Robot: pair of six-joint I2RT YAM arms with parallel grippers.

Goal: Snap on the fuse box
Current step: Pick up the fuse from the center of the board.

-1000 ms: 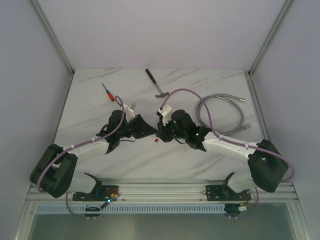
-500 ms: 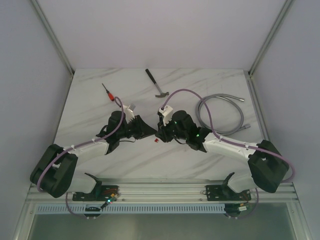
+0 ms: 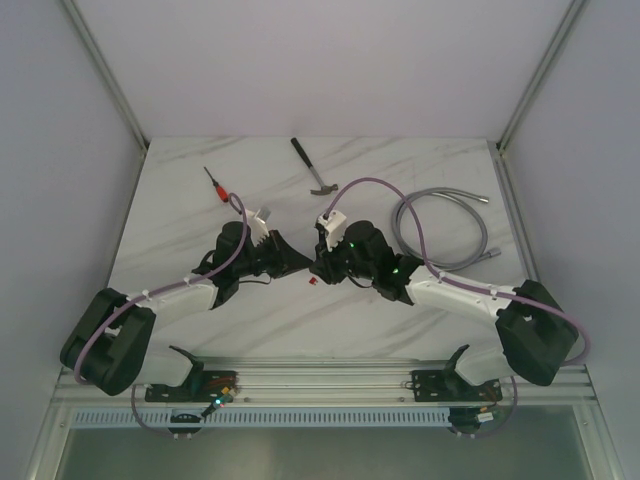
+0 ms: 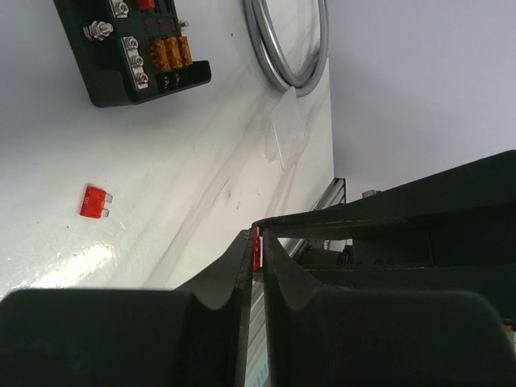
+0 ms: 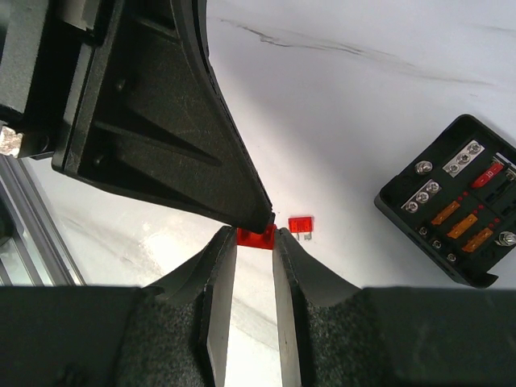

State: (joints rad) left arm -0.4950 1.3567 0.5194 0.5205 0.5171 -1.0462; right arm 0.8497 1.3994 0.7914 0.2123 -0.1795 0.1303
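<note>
My left tool (image 4: 256, 251) is pinched shut on a small red fuse (image 5: 256, 236), held above the tabletop (image 4: 201, 153). My right tool (image 5: 255, 246) meets it tip to tip, its fingers narrow and pressed against the two sides of that same fuse. The fuse box (image 5: 451, 211) lies flat on the tabletop, uncovered, with orange fuses in rows. It sits right of a loose fuse (image 4: 95, 202) and short of the grey hose (image 4: 282, 56), touching neither tool.

You're looking down from far overhead; both wrist cameras are peering close along their fingers (image 4: 214, 302) (image 5: 211, 306), sharing the pinched fuse (image 4: 256, 247) (image 5: 257, 237) and fuse box (image 4: 141, 48) (image 5: 455, 214) beyond.
</note>
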